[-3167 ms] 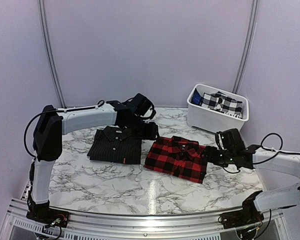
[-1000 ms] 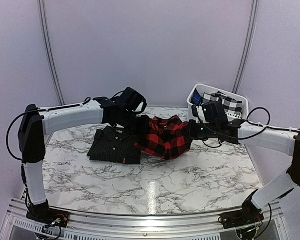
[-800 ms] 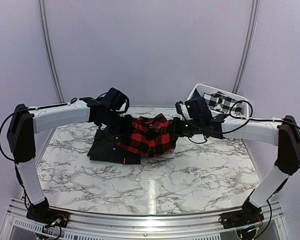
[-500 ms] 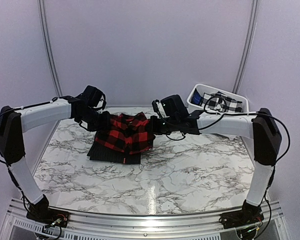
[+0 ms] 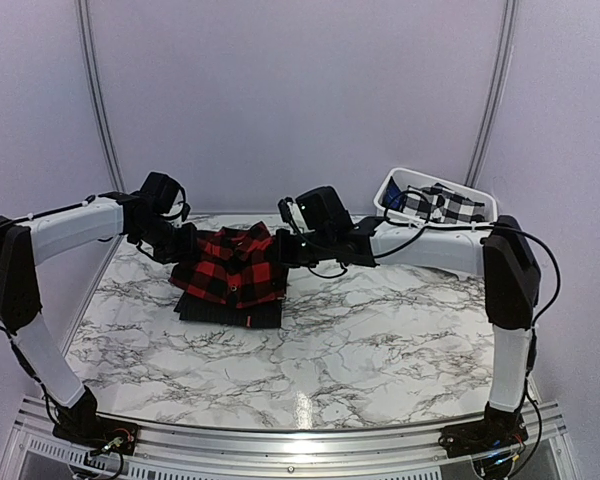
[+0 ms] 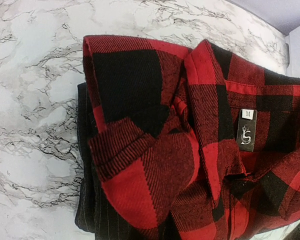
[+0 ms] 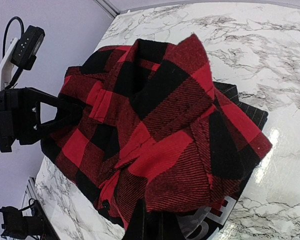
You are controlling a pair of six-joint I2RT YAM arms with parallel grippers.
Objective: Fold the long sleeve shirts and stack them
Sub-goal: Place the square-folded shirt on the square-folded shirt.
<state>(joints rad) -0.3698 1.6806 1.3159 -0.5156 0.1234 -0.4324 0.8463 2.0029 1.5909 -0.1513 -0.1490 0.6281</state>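
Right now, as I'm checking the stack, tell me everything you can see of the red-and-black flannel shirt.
The red-and-black flannel shirt is buffalo-check fabric, folded and rumpled, collar showing, with a black neck label marked M. The left end effector and right end effector pinch its opposite sides. It hangs over the black pinstriped shirt, whose near edge shows below; contact is unclear.

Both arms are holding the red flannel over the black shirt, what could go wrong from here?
The red flannel shirt is bunched between the left pincer and right pincer; its fold may open on release.
The black pinstriped shirt pokes out at the near edge; the stack may land misaligned.
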